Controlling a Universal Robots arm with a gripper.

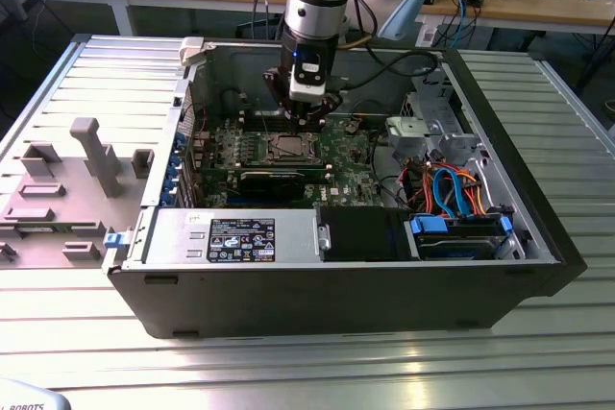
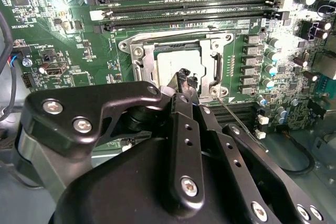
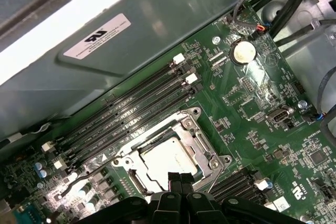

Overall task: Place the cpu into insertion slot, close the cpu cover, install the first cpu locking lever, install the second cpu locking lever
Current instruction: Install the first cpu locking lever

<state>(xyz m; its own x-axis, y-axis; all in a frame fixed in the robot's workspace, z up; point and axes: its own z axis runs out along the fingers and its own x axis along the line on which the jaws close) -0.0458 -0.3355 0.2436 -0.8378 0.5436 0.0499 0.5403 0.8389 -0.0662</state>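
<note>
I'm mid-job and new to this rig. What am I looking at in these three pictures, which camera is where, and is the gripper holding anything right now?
The exterior view looks from off the arm at one robot arm reaching down into an open computer case that lies on a ribbed metal table. Both wrist views ride on the arm and look past the gripper at the green circuit board. The cpu lies seated on that board, with the cpu cover flat around it. The gripper's black fingertips are pressed together at the cover's edge; I cannot make out anything held between them. A thin metal lever angles away beside the cover.
</note>
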